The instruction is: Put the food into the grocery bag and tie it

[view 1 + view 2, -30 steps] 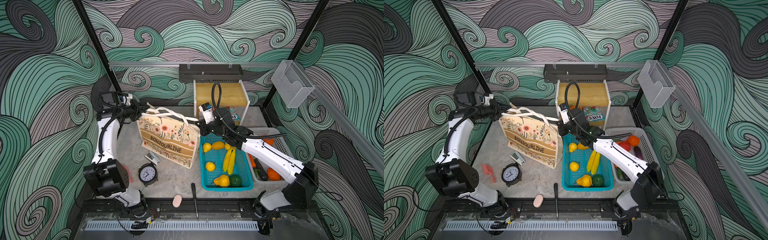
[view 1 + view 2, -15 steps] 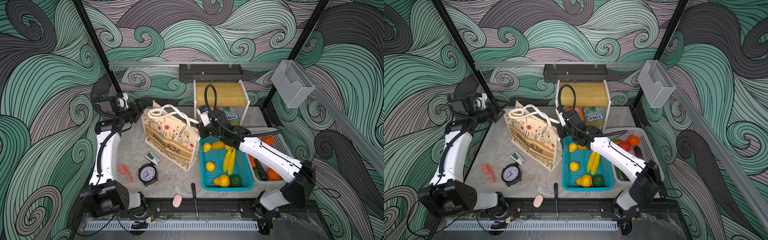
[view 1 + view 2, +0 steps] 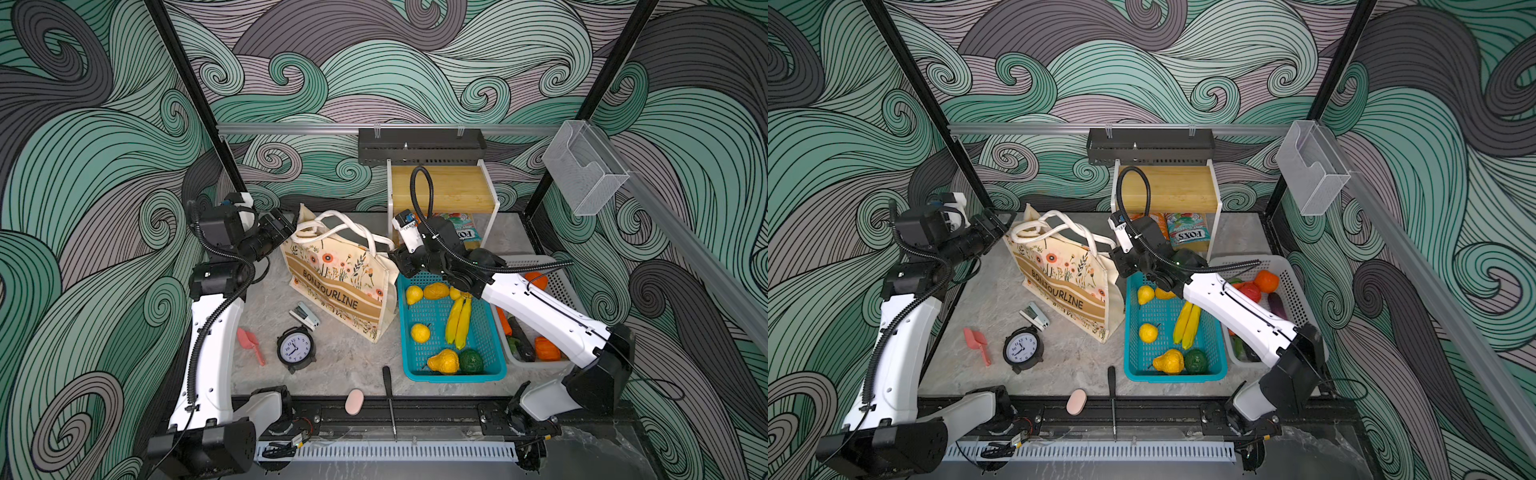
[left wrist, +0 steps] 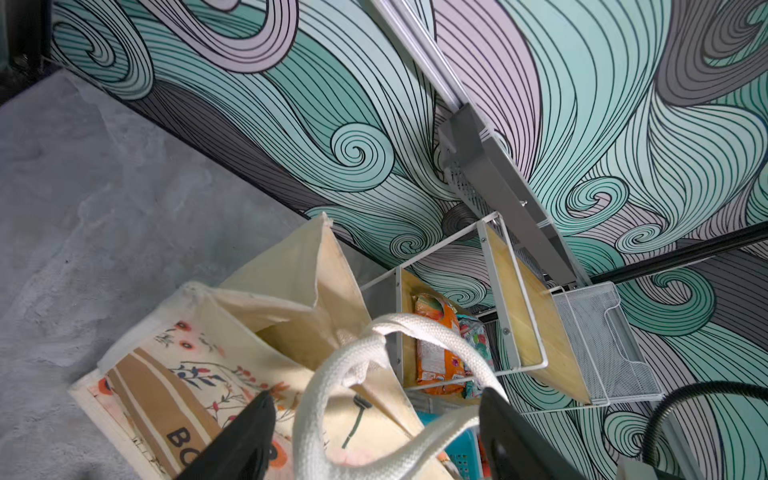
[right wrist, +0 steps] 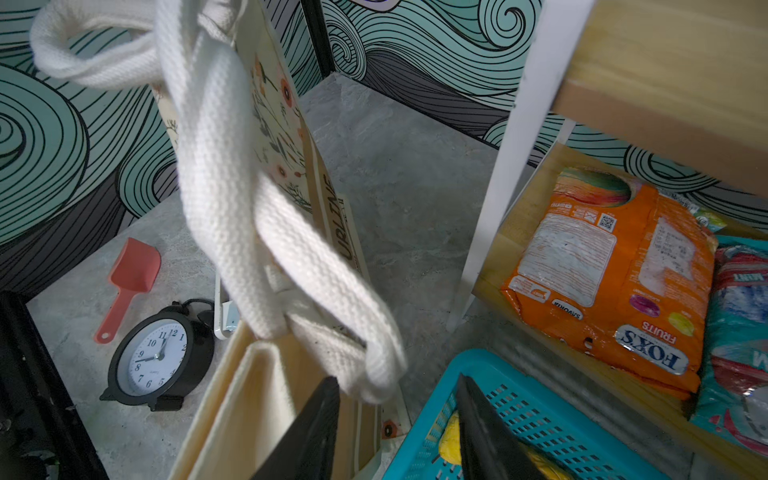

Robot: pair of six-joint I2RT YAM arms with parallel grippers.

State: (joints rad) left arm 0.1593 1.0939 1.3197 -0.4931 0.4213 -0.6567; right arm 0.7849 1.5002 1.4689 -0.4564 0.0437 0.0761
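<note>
The grocery bag (image 3: 340, 286) (image 3: 1067, 282) stands upright mid-table, cream with a flower print. Its white handles (image 3: 328, 226) (image 5: 232, 187) are wound round each other above the mouth. My left gripper (image 3: 286, 226) (image 4: 376, 397) is open at the bag's left top corner; a slack handle loop (image 4: 328, 374) lies between its fingers, unclamped. My right gripper (image 3: 395, 259) (image 5: 397, 380) is open at the bag's right edge, and the strap end hangs just ahead of its tips. Food shows in both top views: bananas (image 3: 457, 318), lemons and a pear in the teal basket (image 3: 494, 374). Snack packets (image 5: 615, 270) lie on the shelf.
A white basket (image 3: 557, 274) with more toy produce sits right of the teal one. In front of the bag lie a black alarm clock (image 3: 295, 347), a pink scoop (image 3: 249, 343), a stapler (image 3: 305, 316), a screwdriver (image 3: 388, 395) and a pink oval pad (image 3: 354, 402). The wooden shelf (image 3: 442, 195) stands behind.
Both grippers were shut on the handles, pulling them apart; both have opened and let go. The left gripper rose a little, and the handles have slackened.
</note>
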